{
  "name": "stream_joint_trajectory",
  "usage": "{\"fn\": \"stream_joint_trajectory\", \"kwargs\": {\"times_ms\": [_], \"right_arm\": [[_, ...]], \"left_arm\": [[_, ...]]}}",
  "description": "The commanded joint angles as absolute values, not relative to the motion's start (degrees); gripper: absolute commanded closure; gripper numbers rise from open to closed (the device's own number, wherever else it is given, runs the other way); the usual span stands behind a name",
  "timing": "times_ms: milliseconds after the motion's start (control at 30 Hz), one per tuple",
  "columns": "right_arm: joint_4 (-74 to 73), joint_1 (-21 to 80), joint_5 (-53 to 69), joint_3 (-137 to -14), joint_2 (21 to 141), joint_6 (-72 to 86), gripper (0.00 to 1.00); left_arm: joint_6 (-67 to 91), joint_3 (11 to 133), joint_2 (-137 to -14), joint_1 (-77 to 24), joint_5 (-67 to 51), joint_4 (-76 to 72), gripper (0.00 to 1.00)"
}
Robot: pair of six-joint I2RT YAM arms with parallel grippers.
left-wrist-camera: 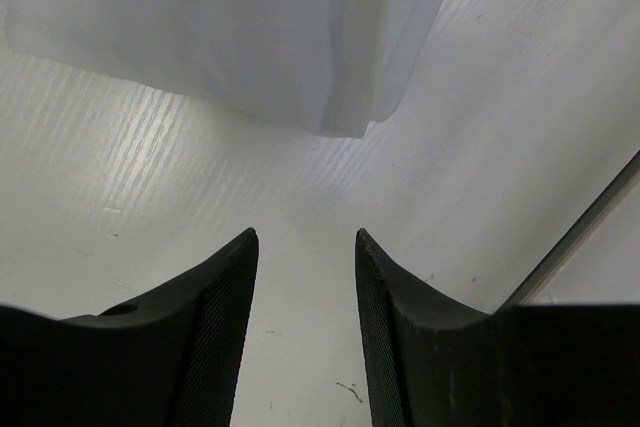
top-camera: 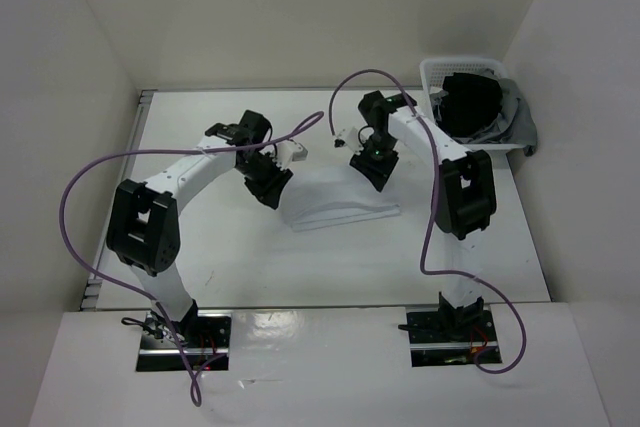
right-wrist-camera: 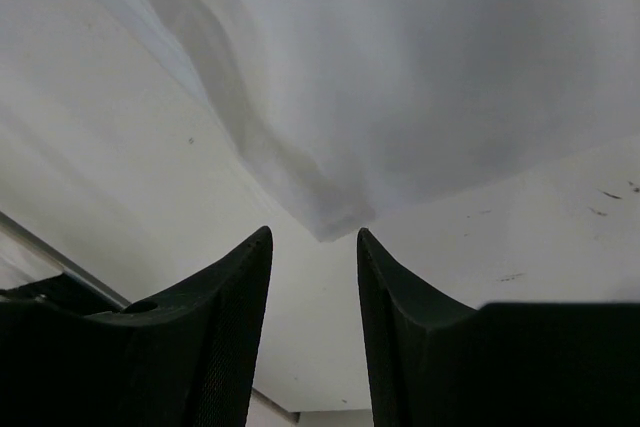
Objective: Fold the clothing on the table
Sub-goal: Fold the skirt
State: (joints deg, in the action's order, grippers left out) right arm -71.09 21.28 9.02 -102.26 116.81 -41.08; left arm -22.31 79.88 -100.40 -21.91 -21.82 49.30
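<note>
The white clothing (top-camera: 335,197) lies flat on the table (top-camera: 240,257) between the two arms. My left gripper (top-camera: 270,190) hovers at its left edge; in the left wrist view the clothing's corner (left-wrist-camera: 345,122) lies a little ahead of the left gripper (left-wrist-camera: 306,237), which is open with nothing between its fingers. My right gripper (top-camera: 377,173) hangs near the clothing's right front corner. In the right wrist view that corner (right-wrist-camera: 335,222) lies just ahead of the right gripper (right-wrist-camera: 314,235), open and empty.
A white perforated basket (top-camera: 437,75) holding a dark grey garment (top-camera: 475,102) stands at the back right. White walls enclose the table on three sides. A metal rail (left-wrist-camera: 575,237) runs along the table edge. Purple cables loop off both arms.
</note>
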Motion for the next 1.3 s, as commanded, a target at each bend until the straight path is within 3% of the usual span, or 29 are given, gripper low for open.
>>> {"fn": "stream_joint_trajectory", "kwargs": {"times_ms": [0,233,367,667,1267], "right_arm": [[-74.3,21.8,9.2,-101.3,113.8,-42.9,0.55],[-66.7,21.8,9.9,-101.9,113.3,-36.0,0.55],[-57.6,24.5,9.1,-98.6,113.3,-30.7,0.55],[-47.3,33.4,1.1,-97.3,115.4,-22.8,0.55],[-44.7,34.5,1.8,-95.4,118.3,-22.2,0.55]], "left_arm": [[-21.6,79.8,-97.9,-21.4,-22.1,48.3,0.49],[-15.8,81.5,-94.4,-12.5,-24.8,44.4,0.52],[-11.5,78.9,-88.9,-1.9,-25.3,40.5,0.47],[-5.4,67.8,-76.4,13.2,-17.1,35.2,0.0],[-6.4,58.9,-70.9,22.0,-17.1,33.0,0.0]]}}
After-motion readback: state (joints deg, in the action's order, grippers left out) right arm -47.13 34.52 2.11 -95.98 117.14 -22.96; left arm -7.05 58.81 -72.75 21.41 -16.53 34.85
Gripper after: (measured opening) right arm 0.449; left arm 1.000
